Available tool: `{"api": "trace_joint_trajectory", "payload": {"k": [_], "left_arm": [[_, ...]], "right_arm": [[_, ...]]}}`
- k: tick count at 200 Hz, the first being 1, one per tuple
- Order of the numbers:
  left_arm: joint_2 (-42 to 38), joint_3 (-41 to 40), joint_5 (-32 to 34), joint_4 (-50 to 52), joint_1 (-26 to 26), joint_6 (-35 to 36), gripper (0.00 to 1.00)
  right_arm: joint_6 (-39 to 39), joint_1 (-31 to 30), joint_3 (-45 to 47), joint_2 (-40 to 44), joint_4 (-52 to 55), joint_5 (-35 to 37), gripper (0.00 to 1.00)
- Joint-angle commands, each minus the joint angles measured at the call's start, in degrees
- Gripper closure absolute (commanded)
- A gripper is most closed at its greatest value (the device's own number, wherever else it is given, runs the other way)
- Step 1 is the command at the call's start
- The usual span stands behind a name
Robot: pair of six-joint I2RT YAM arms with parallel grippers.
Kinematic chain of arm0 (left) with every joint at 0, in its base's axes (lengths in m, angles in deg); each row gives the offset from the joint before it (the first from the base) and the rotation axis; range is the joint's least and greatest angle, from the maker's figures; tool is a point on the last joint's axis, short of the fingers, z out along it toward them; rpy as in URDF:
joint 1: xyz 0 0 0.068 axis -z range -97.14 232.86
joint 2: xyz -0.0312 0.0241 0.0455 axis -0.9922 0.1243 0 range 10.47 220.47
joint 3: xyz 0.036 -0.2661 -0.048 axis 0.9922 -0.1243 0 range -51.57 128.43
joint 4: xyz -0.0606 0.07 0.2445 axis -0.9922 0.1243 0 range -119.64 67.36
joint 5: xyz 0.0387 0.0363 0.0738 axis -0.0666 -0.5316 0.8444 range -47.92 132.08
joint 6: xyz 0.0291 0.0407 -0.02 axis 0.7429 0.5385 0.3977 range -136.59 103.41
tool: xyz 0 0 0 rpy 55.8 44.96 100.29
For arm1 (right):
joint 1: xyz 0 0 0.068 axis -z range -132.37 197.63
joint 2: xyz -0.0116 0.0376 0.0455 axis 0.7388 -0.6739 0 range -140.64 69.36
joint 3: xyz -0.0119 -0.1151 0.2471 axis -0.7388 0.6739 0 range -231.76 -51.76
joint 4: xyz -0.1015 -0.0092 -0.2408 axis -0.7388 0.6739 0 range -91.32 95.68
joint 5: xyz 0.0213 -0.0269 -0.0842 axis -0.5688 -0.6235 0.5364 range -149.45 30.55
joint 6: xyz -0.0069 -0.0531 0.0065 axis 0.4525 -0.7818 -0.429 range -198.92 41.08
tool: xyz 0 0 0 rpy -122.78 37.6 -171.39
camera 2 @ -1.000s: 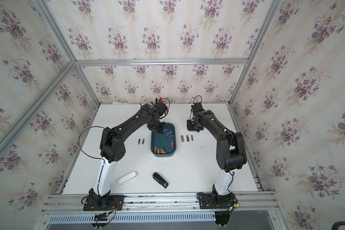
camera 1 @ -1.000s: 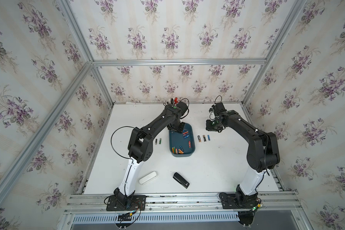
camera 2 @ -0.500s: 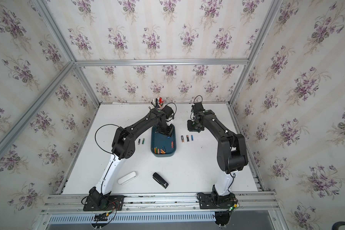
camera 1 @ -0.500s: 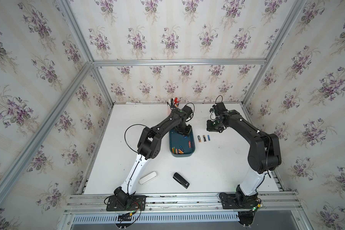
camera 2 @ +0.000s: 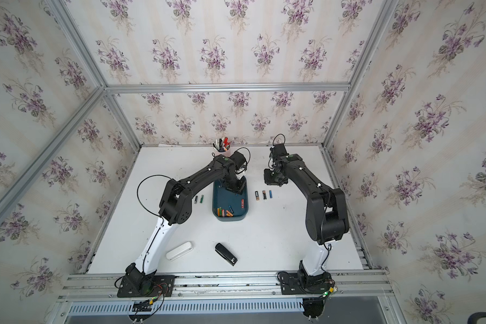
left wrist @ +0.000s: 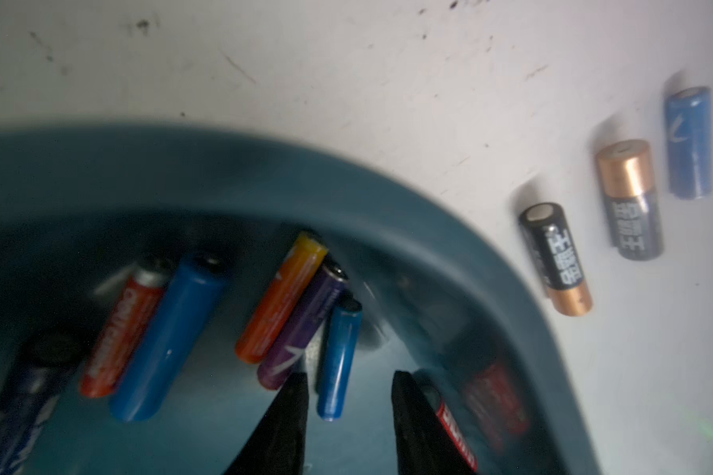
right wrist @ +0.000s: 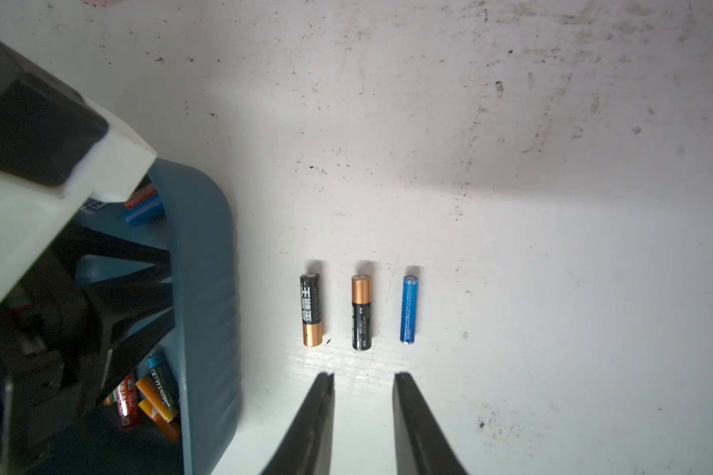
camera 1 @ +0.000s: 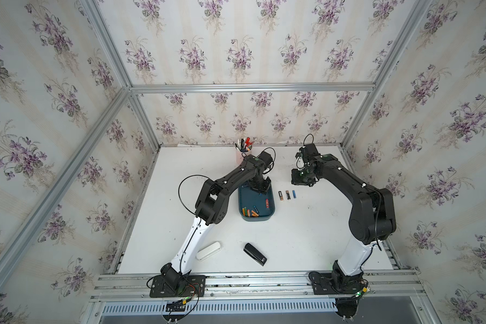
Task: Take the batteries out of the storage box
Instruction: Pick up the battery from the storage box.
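— Where's the storage box (camera 1: 257,219)?

— Mid-table, between the two arms. The left gripper (left wrist: 348,376) is down inside its far end, jaws narrowly apart and clamping nothing. A small blue battery (left wrist: 340,362) lies with one end between the fingertips.

— What crowds it?

— A purple battery (left wrist: 301,333) lies against the blue one, right by one fingertip, with an orange battery (left wrist: 280,304) beside it. A red battery (left wrist: 455,432) lies just outside the other finger. More batteries (camera 1: 250,212) cluster at the box's near end. In both top views the left arm covers the far end.

— And the right gripper (right wrist: 364,376)?

— Over bare table, jaws narrowly apart and empty, near a row of three batteries (right wrist: 362,312) beside the box.

— Anything else?

— Two batteries (camera 2: 199,199) lie on the box's other side. A pen cup (camera 1: 243,154) stands at the far edge. A black stapler (camera 1: 255,254) and a white case (camera 1: 208,251) lie near the front, well apart from the box.
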Motion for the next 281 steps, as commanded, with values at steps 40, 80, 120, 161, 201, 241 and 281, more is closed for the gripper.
{"api": "trace_joint_trajectory", "payload": {"k": [40, 80, 120, 161, 201, 241, 281], "left_arm": [[2.5, 2.3, 6.3, 3.4, 0.4, 0.5, 0.63], [3.6, 3.9, 10.2, 6.4, 1.2, 1.1, 0.72], [3.3, 4.0, 10.6, 7.9, 1.2, 0.8, 0.78], [-0.7, -1.2, 3.5, 4.1, 0.1, -0.6, 0.8], [-3.1, -1.8, 3.4, 5.3, -0.4, -0.4, 0.82], [-6.8, -4.2, 1.0, 4.2, -0.8, -1.1, 0.82], [-12.8, -9.6, -2.9, 1.1, -2.5, -2.6, 0.82]], "right_arm": [[-0.2, 0.1, -0.1, -0.2, -0.2, 0.3, 0.7], [0.2, 0.1, 0.1, -0.1, -0.7, 0.1, 0.7], [0.4, 0.1, 0.1, -0.4, -0.9, -0.2, 0.7], [1.3, 0.0, 0.1, -0.7, -1.8, -1.6, 0.71], [1.9, 0.0, -0.1, -1.0, -2.2, -2.5, 0.7], [1.9, -0.1, -0.7, -1.0, -2.1, -2.9, 0.7], [2.3, -0.6, -0.9, -1.4, -2.4, -3.3, 0.71]]}}
